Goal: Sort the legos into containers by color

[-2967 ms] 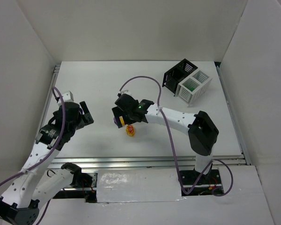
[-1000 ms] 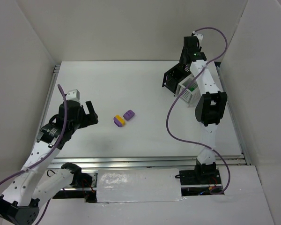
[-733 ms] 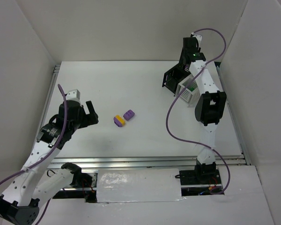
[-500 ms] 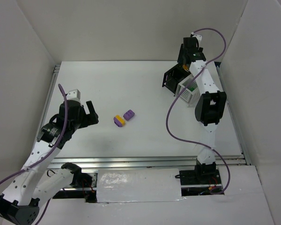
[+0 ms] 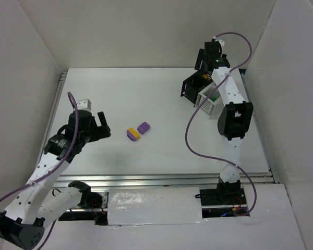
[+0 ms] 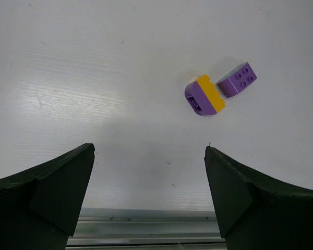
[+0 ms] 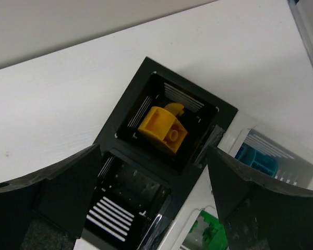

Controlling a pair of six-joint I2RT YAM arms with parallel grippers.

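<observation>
1. The yellow-purple brick (image 6: 205, 96) and purple brick (image 6: 238, 79) sit mid-table, just beside each other.
2. The left gripper (image 6: 148, 150) is spread wide and empty. I'd center over one brick only and avoid nudging its neighbour.
3. The right gripper (image 7: 154, 150), also wide and empty, hovers over the black bin (image 7: 193, 91), which holds a yellow brick (image 7: 163, 128).

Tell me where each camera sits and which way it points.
Top external: above and behind the robot, looking down on the table; left arm and right arm show.
Left wrist: on the left arm, facing down at the yellow-purple brick and purple brick; left gripper open at the bottom.
Right wrist: on the right arm, looking into the black bin holding a yellow brick; right gripper open.
Shared: top and left wrist both show those two bricks.
</observation>
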